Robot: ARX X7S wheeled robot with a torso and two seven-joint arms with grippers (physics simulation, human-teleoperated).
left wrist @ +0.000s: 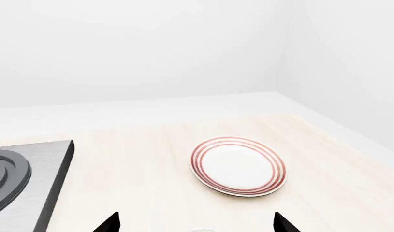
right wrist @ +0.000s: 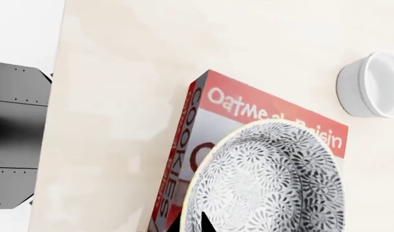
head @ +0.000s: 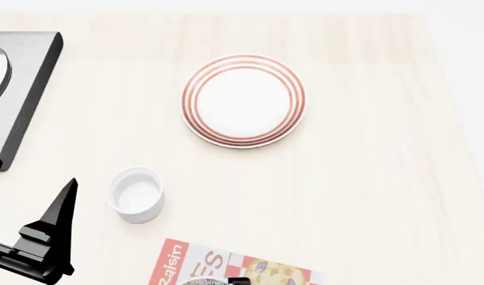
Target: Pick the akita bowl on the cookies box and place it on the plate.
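Two claws, but I'm favouring the right claw: it has its fingers closed on the rim of the bowl sitting on the box at the near worktop edge. Left claw is gaping, empty. Plate is lying farther off.

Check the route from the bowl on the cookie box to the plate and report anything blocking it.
Nothing visible blocks it. The bowl sits on the cookie box; bare table runs to the plate. The white cup stands off to the left.
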